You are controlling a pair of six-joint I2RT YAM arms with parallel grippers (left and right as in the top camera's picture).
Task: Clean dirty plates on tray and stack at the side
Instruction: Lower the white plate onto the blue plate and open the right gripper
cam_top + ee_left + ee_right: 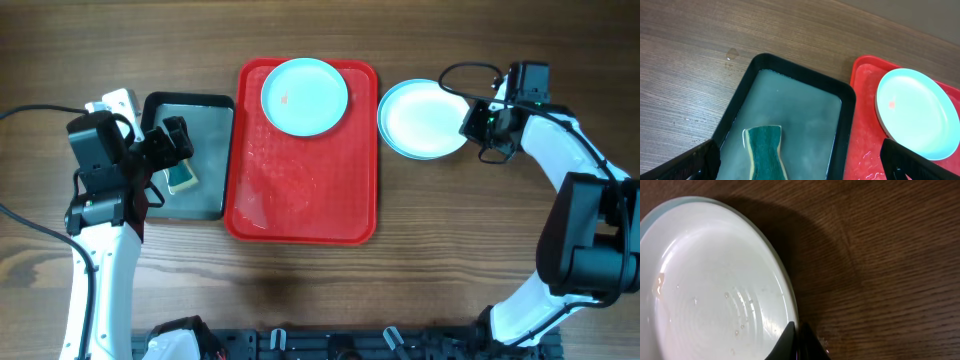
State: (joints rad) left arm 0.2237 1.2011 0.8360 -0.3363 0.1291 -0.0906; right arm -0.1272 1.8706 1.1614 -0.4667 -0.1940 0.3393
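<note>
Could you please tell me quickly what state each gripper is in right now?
Left gripper: open, holding nothing.
Right gripper: shut, at the edge of the white plate.

The wooden table filled all my views, brown, with a long grain running side to side. Along its near edge ran a dark rail. Light fell evenly from above and left soft shadows. A small wet-looking mark sat on the wood.
</note>
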